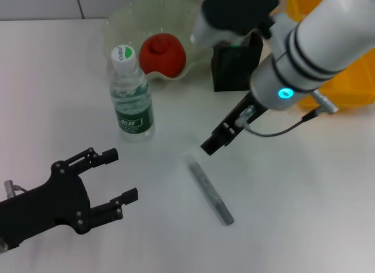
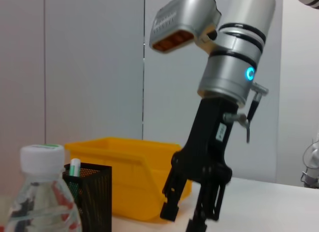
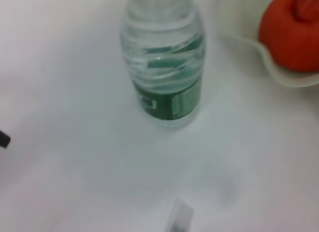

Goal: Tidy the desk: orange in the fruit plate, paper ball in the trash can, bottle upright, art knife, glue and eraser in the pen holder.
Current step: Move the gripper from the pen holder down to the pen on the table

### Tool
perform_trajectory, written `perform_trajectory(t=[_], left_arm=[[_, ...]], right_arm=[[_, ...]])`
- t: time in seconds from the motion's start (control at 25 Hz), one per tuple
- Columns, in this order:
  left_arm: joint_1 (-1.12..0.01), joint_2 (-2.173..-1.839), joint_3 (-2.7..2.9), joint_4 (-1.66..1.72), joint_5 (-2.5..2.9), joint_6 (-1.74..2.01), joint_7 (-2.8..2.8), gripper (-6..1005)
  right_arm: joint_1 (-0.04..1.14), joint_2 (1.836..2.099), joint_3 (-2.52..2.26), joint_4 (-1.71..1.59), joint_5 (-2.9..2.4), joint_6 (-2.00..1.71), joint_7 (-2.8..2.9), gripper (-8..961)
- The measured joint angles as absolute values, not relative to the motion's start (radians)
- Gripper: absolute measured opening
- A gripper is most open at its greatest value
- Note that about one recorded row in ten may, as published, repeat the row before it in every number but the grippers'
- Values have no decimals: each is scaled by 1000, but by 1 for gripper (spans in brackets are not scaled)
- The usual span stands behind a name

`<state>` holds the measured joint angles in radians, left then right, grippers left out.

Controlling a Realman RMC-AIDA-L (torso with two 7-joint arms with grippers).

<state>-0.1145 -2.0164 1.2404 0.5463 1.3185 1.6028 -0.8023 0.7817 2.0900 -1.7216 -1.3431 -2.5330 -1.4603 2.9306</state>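
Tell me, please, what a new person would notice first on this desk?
Probably the right gripper, hanging over the middle of the desk just above a grey art knife lying flat. Behind it, the orange sits in the fruit plate, beside the upright bottle. The left gripper waits open at the near left.

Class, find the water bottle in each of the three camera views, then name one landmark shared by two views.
Head view: the bottle stands upright, left of centre.
Left wrist view: bottom-left corner.
Right wrist view: upper centre.
Shared landmark: the orange in the fruit plate, beside it in head and right wrist views.
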Motion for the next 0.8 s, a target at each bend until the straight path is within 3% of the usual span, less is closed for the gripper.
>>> perform_trajectory(t=[0.8], left_arm=[[-110, -2014, 1232, 541, 1319, 1599, -802, 785]], right_arm=[[866, 2092, -1943, -1157, -2420, -1312, 2933, 743]])
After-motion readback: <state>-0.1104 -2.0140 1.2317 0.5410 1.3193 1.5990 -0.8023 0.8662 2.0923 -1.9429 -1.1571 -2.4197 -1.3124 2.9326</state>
